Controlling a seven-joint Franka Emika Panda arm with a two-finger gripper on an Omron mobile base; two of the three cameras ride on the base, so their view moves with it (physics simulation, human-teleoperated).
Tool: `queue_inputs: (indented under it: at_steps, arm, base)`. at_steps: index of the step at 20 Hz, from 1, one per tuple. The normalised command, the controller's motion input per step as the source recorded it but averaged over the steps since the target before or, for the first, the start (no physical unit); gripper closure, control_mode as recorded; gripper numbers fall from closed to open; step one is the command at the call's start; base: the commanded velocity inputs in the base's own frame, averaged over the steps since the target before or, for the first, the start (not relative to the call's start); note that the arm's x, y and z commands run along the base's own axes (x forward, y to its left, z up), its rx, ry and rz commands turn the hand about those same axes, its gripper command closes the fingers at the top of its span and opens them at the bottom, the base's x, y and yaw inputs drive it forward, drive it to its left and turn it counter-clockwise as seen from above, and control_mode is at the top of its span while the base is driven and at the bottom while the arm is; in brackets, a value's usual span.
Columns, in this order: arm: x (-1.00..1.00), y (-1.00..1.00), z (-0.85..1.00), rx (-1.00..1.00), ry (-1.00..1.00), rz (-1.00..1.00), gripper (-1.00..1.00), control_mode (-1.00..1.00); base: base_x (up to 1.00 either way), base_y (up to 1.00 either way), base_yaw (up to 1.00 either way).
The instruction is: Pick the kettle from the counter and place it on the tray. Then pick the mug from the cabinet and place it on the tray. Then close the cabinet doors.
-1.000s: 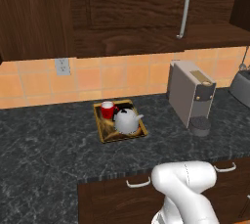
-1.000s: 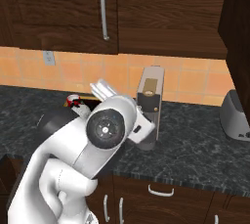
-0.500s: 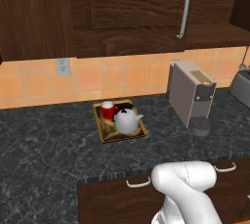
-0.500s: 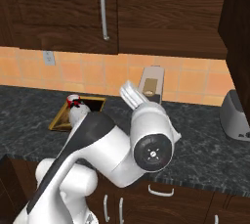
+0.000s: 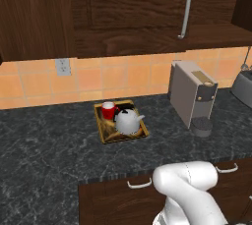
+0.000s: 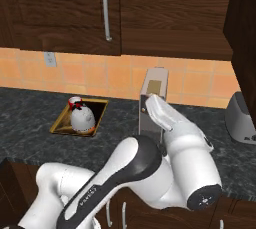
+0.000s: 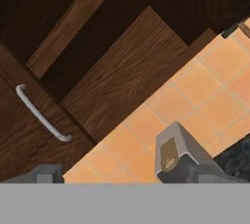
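- The cabinet hangs above the counter, and its right door stands open while the left one is closed; the long grey handle of one door stands upright.
- The hand view looks up at the cabinet doors from below at a tilt, with one curved bar handle at the left and the orange tiled wall to the right.
- The arm fills the lower part of the right base view, its wrist reaching up in front of the coffee machine. In the left base view the same machine stands clear, to the right of the tray.
- The gripper's tips sit at the bottom edge of the hand view, with a wide gap between them, so the gripper is open.
- The tray lies on the counter below the cabinet, well apart from the hand and down to its left.
- The kettle sits on the tray, spout towards the coffee machine; in the right base view the kettle hides most of the mug.
- The mug stands on the tray just behind the kettle, touching or nearly so; the left base view shows it whole.
- Since half a second ago the arm has swung further right across the right base view, uncovering the tray; tray, kettle and mug have not moved.
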Motion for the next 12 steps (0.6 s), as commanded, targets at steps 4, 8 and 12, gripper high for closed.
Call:
queue_inputs:
  at_steps: [4, 8, 12]
  arm:
    - [-0.01, -0.68, 0.16, 0.0, -0.19, 0.17, -1.0, -1.0]
    - [0.0, -0.83, 0.12, 0.11, -0.03, 0.14, -1.0, -1.0]
    - [0.01, -0.87, 0.0, 0.17, 0.0, 0.12, -1.0, -1.0]
  base:
    - [0.0, 0.0, 0.0]
    - [0.0, 0.0, 0.0]
    - [0.0, 0.0, 0.0]
